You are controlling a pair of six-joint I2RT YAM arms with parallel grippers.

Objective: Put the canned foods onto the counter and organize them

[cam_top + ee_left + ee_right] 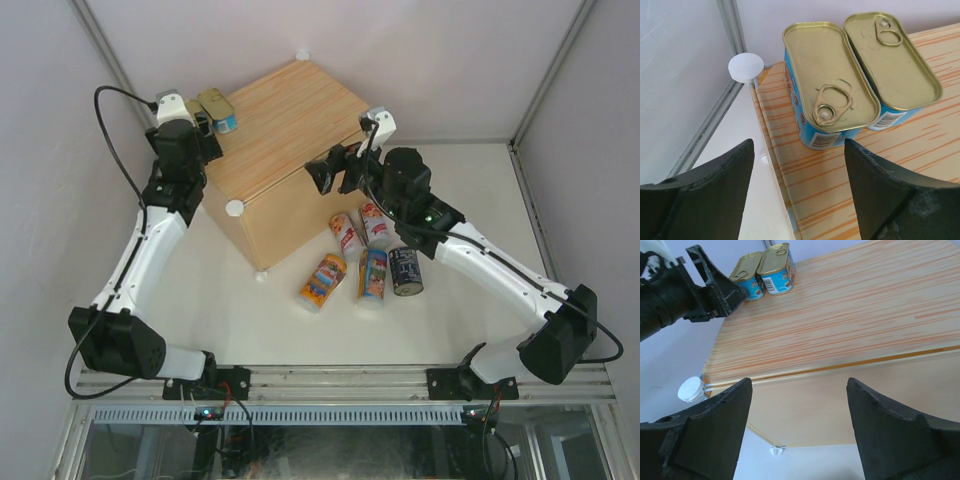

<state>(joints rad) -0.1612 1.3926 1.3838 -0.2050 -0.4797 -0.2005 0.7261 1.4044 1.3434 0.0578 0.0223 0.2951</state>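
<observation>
Left gripper [799, 147] gapes empty beside two tins [830, 82] on the counter's [290, 130] corner toward the desk's left edge; right gripper [799, 385] gapes too. Five cans [373, 272] bunch mid-desk: grabbing one could roll neighbours.

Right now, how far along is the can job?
Done: two flat tins sit side by side at a corner of the counter. In hand: nothing; left fingers and right fingers are open, empty. Left: five cans on the table beside the counter.
</observation>
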